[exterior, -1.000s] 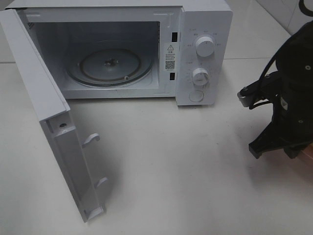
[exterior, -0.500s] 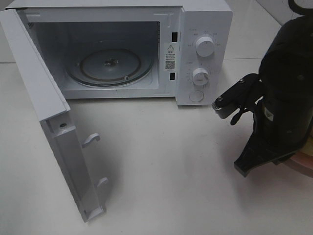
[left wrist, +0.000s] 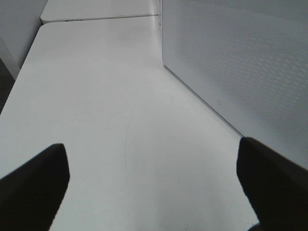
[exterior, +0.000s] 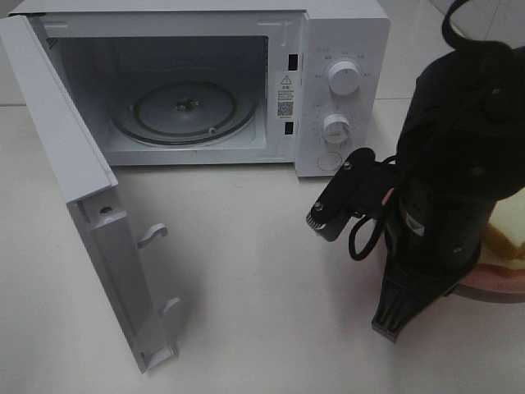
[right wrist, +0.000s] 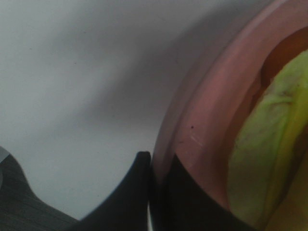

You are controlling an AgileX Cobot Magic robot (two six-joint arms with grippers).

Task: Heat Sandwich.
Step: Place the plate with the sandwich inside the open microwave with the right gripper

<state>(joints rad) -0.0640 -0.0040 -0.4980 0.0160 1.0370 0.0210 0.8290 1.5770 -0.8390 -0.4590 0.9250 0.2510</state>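
Note:
The sandwich (exterior: 504, 236) lies on a round pink plate (exterior: 495, 289) at the right edge of the exterior view, mostly hidden behind my right arm. In the right wrist view its pale green filling (right wrist: 269, 144) shows on the plate (right wrist: 207, 120). My right gripper (exterior: 459, 275) (right wrist: 159, 166) is shut on the plate's rim, to the right of and in front of the microwave. The white microwave (exterior: 344, 49) stands open with its glass turntable (exterior: 184, 111) bare. My left gripper (left wrist: 154, 187) is open and empty over the table.
The microwave door (exterior: 74, 164) swings out to the front left, its latches facing right. Two knobs (exterior: 343, 78) sit on the control panel. A white perforated panel (left wrist: 240, 72) stands close beside my left gripper. A bare table (exterior: 246, 271) lies before the microwave.
My right arm has moved left and toward the front of the table with the plate in its grip. The sandwich has come into view behind it. The microwave and door have not moved.

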